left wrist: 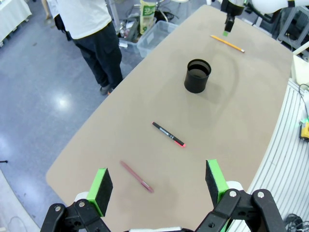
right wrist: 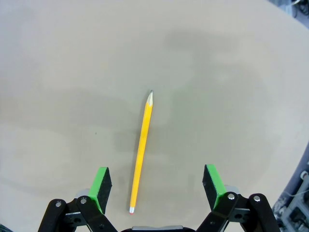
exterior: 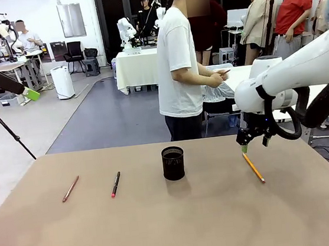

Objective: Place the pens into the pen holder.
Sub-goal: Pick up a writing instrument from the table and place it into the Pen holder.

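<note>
Pen holder [exterior: 173,163] between pens [exterior: 115,184], person [exterior: 177,74] beyond

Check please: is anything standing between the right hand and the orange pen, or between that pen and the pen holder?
Nothing visible does. The right hand hangs open directly above the orange pen, with only air between them. From the pen to the pen holder, only bare table lies between.
</note>
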Robot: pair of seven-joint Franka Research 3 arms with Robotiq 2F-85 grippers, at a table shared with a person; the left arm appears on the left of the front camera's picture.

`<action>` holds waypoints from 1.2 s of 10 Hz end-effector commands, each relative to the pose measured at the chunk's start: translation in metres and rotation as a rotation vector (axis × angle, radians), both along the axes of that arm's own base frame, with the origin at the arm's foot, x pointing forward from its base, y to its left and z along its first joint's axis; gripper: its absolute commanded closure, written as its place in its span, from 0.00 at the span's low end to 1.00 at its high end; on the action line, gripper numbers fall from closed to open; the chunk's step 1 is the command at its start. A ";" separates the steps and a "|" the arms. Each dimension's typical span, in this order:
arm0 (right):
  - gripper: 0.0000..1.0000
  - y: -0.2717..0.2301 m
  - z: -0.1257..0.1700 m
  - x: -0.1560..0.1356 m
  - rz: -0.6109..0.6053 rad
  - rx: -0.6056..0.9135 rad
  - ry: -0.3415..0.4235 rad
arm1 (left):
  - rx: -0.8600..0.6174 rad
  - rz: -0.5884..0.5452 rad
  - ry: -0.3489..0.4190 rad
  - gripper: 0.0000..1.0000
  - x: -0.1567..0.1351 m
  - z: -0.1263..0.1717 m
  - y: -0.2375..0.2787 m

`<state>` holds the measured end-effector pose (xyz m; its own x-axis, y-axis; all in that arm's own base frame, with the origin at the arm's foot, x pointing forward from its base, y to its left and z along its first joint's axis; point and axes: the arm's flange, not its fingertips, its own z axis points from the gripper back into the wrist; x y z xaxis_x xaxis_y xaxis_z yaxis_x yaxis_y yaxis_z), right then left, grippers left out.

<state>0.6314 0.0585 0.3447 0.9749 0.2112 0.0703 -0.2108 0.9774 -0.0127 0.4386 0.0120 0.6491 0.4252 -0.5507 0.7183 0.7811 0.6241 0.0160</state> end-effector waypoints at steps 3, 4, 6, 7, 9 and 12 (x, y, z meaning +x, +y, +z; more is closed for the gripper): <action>0.00 0.016 -0.021 0.018 -0.043 -0.059 0.070 | -0.003 0.001 -0.007 0.00 0.000 0.000 0.000; 0.00 0.015 -0.029 0.022 -0.061 -0.055 0.091 | -0.003 0.001 -0.007 0.00 0.000 0.000 0.000; 0.00 0.014 -0.040 0.025 -0.100 -0.038 0.118 | -0.003 0.001 -0.007 0.00 0.000 0.000 0.000; 0.00 0.012 -0.044 0.026 -0.101 -0.035 0.128 | -0.003 0.001 -0.007 0.00 0.000 0.000 0.000; 0.35 0.014 -0.045 0.025 -0.093 -0.031 0.131 | -0.003 0.001 -0.007 0.00 0.000 0.000 0.000; 0.89 0.016 -0.046 0.027 -0.108 -0.045 0.156 | -0.003 0.001 -0.007 0.00 0.000 0.000 0.000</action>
<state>0.6507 0.0702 0.2968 0.9880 0.1370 -0.0719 -0.1387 0.9902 -0.0191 0.4387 0.0120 0.6491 0.4253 -0.5507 0.7182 0.7811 0.6241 0.0160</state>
